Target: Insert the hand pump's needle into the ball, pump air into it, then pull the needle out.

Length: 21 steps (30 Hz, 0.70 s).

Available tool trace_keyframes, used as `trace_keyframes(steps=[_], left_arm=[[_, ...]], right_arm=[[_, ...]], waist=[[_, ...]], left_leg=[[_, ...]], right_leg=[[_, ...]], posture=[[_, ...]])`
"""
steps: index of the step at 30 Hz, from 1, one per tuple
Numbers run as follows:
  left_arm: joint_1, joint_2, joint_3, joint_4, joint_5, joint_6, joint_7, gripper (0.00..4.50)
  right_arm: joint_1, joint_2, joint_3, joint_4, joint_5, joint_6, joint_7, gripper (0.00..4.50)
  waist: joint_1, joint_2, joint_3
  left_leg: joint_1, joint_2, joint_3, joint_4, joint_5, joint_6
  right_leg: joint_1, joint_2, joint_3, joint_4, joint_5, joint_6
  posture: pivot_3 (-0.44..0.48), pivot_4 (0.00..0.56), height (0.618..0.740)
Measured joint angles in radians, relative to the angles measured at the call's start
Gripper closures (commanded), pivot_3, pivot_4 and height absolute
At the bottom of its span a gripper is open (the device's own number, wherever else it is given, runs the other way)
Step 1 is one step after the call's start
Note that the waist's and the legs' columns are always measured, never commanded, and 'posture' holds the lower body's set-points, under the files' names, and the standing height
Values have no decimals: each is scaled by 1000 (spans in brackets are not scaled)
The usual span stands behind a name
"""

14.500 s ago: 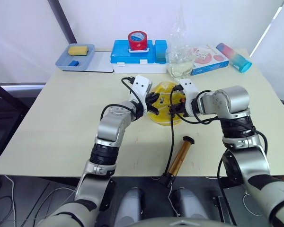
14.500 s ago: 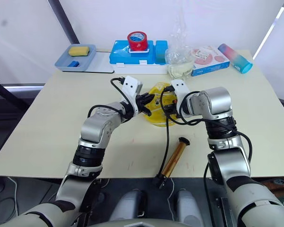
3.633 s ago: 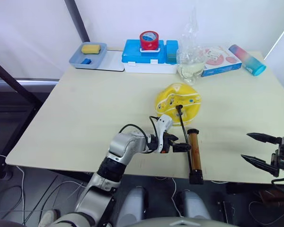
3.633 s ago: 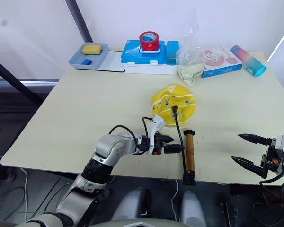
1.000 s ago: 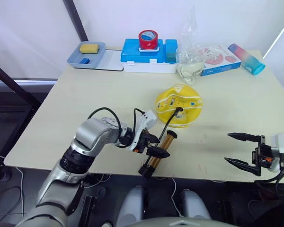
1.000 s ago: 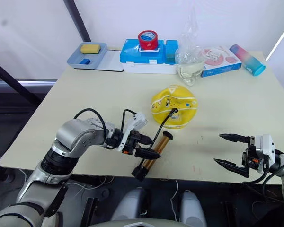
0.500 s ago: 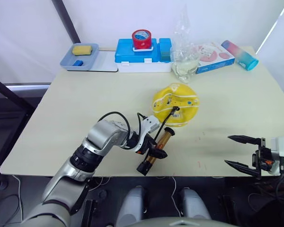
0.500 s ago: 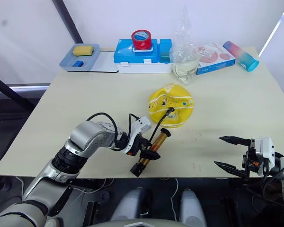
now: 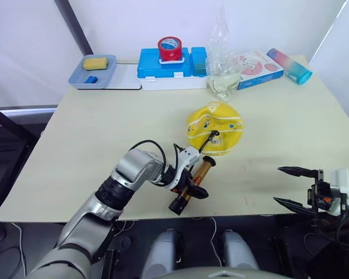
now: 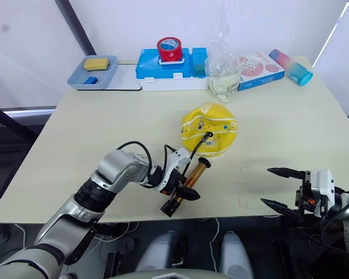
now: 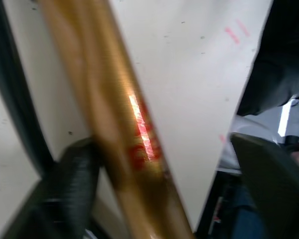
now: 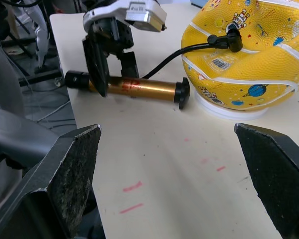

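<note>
The hand pump [image 10: 187, 185] is seen lying slantwise at the near edge of the surface [image 10: 99, 125], its lower black cap just short of that edge and its upper cap pointing toward the ball [image 10: 209, 129]. The gold barrel is between the open fingers of the left tool [image 10: 182, 187], which is only now closing on it about midway; a second ago the fingers were spread at the barrel's side, and half a second ago they were just coming round it. In the left wrist view the barrel [image 11: 117, 124] is shown crossing between the two dark fingers [image 11: 72, 179].

The ball is found sagging near the middle of the surface, resting on a white ring. The black hose [image 10: 195, 152] is seen running from the pump's lower end up to the ball, where the black fitting [image 12: 232, 40] carrying the needle is seated on the ball's top. The needle itself is too small to be made out.

The right tool [image 10: 282, 188] is held off the near right edge of the surface, well apart from pump and ball, with its fingers spread wide, much as in all but the earliest pictures.
</note>
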Motion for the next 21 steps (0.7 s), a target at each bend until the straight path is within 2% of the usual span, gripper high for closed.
trace_keyframes(steps=[3,4,10,16,21], left_arm=[[1,-4,-12,11,5,-8,-5,3222],[1,-7,-15,11,6,-8,-5,3447],[2,-3,-17,4,2,-15,-19,3451],[20,10,38,-85,-44,-22,-50,3451],[73,63,81,-165,-75,-123,-120,3451]], right_arm=[[0,0,0,0,0,0,-2,0],[0,0,0,0,0,0,-2,0],[-1,0,0,0,1,1,-2,0],[-14,0,1,-11,11,28,-5,0],[-19,0,1,-62,68,111,-30,0]], waist=[[0,0,0],[0,0,0],[0,0,0],[-2,-1,1],[0,-2,1]], left_leg=[[0,-1,2,1,-1,1],[0,-1,2,1,-1,2],[-1,-1,5,4,-3,5],[-1,-5,15,10,-9,14],[-2,-4,16,11,-11,8]], right_leg=[[0,-1,1,-1,0,0],[0,-1,2,-1,0,0],[0,-3,3,-1,2,3],[0,-17,-3,-1,4,5],[0,-23,-12,-6,9,8]], posture=[[0,150,739],[0,150,739],[0,150,739],[0,150,739],[0,150,739]])
